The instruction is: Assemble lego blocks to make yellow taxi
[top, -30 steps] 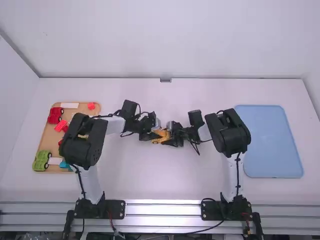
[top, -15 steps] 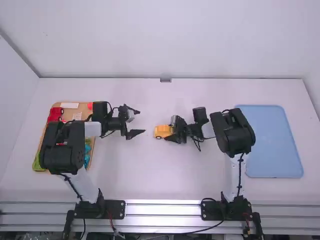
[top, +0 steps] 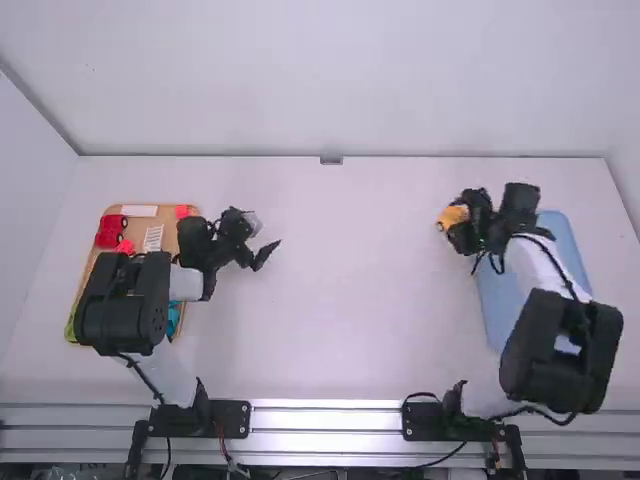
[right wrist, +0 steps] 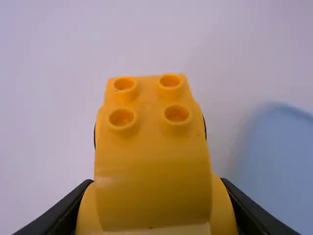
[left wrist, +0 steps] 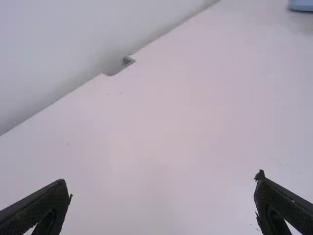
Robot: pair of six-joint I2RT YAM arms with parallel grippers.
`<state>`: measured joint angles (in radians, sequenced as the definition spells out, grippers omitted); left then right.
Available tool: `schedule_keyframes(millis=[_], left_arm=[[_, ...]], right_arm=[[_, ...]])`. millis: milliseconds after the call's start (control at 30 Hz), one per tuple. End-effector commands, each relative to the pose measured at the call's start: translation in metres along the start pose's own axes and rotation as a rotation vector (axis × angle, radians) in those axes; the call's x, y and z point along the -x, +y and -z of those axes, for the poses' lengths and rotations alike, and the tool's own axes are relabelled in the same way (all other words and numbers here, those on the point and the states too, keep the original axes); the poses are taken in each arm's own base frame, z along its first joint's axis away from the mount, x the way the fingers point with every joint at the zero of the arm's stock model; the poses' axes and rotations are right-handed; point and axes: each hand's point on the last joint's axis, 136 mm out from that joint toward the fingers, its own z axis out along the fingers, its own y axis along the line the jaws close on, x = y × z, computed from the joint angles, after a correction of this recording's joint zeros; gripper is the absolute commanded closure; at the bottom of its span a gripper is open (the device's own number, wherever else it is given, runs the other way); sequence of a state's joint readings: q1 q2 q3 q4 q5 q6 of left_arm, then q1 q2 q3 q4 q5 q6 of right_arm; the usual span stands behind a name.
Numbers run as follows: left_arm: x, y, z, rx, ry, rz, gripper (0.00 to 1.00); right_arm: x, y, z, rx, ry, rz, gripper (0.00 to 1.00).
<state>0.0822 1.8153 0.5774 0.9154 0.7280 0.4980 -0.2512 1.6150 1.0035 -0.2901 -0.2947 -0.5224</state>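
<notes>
Over the left edge of the blue tray, my right gripper is shut on the yellow taxi. In the right wrist view, that gripper has a finger at each side of the taxi, with several studs on its top and dark wheel edges at its sides. The left gripper stands just right of the wooden tray; in the left wrist view this gripper is wide open with nothing between its fingers.
The wooden tray at the left holds a red wheeled block and other bricks, partly under the left arm. The blue tray lies at the right, partly under the right arm.
The left gripper has let go of the taxi and drawn back left toward the wooden tray. The right gripper has carried the taxi from the table's middle to the right.
</notes>
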Motion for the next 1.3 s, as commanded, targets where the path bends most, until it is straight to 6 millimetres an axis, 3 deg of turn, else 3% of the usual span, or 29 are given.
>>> schedule_keyframes(millis=[0,33,167,267,400,467,567,633,700,833,1033,1133,1200,1233,1267], left_arm=[[0.007,0.006,0.003,0.040,-0.004,0.037,0.01],[0.007,0.007,0.003,0.042,-0.004,0.040,0.01],[0.006,0.008,0.004,0.045,-0.002,0.046,0.01],[0.006,0.008,0.004,0.046,-0.002,0.046,0.01],[0.006,0.008,0.004,0.045,-0.001,0.050,0.01],[0.007,0.009,0.004,0.046,-0.004,0.082,0.01],[0.008,0.011,0.002,0.046,-0.004,0.137,0.01],[0.008,0.013,0.001,0.043,0.005,0.152,0.01],[0.009,0.016,-0.002,0.038,0.019,0.165,0.01],[0.014,0.017,-0.004,0.020,0.046,0.216,0.01],[0.032,0.031,0.009,0.138,0.163,0.236,0.01],[0.049,0.031,0.022,0.215,0.203,0.209,0.01],[0.073,0.020,0.030,0.227,0.191,0.175,0.01],[0.073,0.020,0.030,0.227,0.191,0.175,0.01],[0.094,0.011,0.036,0.222,0.161,0.148,0.01]], right_arm=[[-0.039,-0.072,0.023,-0.314,0.102,-0.242,0.59],[-0.050,-0.091,0.028,-0.355,0.073,-0.330,0.59],[-0.071,-0.118,0.024,-0.358,-0.052,-0.483,0.59],[-0.091,-0.131,0.016,-0.379,-0.110,-0.558,0.59],[-0.122,-0.133,0.009,-0.417,-0.069,-0.631,0.55],[-0.135,-0.131,0.008,-0.429,-0.024,-0.663,0.48],[-0.150,-0.129,0.010,-0.462,0.047,-0.685,0.29],[-0.156,-0.129,0.014,-0.476,0.090,-0.695,0.01],[-0.156,-0.128,0.022,-0.483,0.121,-0.702,0.01],[-0.143,-0.126,0.042,-0.508,0.138,-0.685,0.01],[-0.092,-0.111,0.088,-0.634,0.090,-0.551,0.01],[-0.054,-0.087,0.097,-0.604,0.004,-0.457,0.01],[-0.015,-0.053,0.101,-0.524,-0.096,-0.363,0.02],[-0.015,-0.053,0.101,-0.524,-0.096,-0.363,0.02],[0.008,-0.030,0.103,-0.463,-0.159,-0.304,0.02]])
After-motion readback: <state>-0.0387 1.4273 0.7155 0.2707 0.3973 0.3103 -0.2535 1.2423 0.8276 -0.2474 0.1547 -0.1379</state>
